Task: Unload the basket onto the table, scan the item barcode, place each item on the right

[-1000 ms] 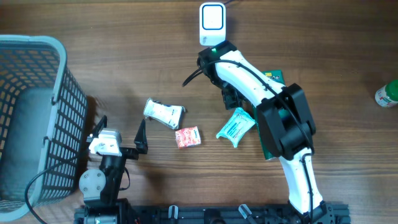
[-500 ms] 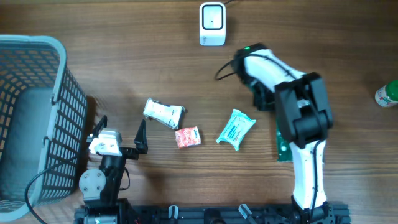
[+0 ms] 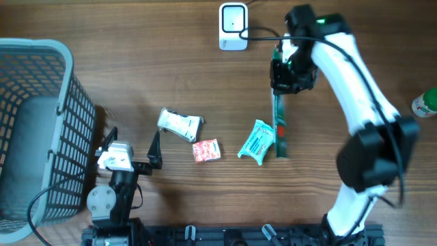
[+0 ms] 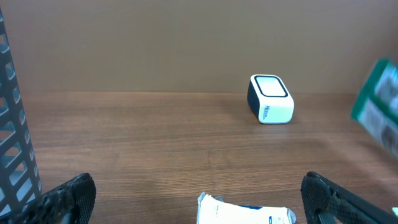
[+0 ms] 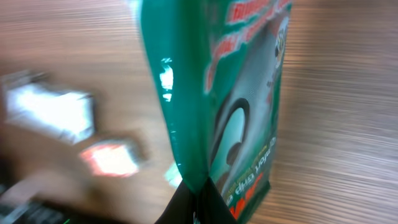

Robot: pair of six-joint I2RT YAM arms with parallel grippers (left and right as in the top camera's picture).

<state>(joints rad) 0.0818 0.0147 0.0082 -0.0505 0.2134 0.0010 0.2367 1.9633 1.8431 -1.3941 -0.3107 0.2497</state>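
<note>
A green snack pouch (image 3: 278, 130) hangs edge-on above the table. My right gripper (image 3: 285, 74) is shut on its top edge, right of the white scanner (image 3: 233, 26). In the right wrist view the pouch (image 5: 236, 106) fills the middle, pinched between the black jaws of the right gripper (image 5: 199, 208); no barcode shows. My left gripper (image 3: 132, 143) rests open at the front left, holding nothing. In its wrist view the left gripper (image 4: 198, 186) stands wide, the scanner (image 4: 270, 99) lies ahead, and the pouch (image 4: 379, 112) shows at the right edge.
A white packet (image 3: 179, 124), a red-pink packet (image 3: 206, 150) and a teal wipes packet (image 3: 258, 141) lie mid-table. A grey basket (image 3: 41, 130) stands at the left. A green-capped bottle (image 3: 427, 102) sits at the right edge.
My right gripper has closed on the green pouch and lifted it off the table, turning it edge-on as the arm swung up and back. The left arm has not moved.
</note>
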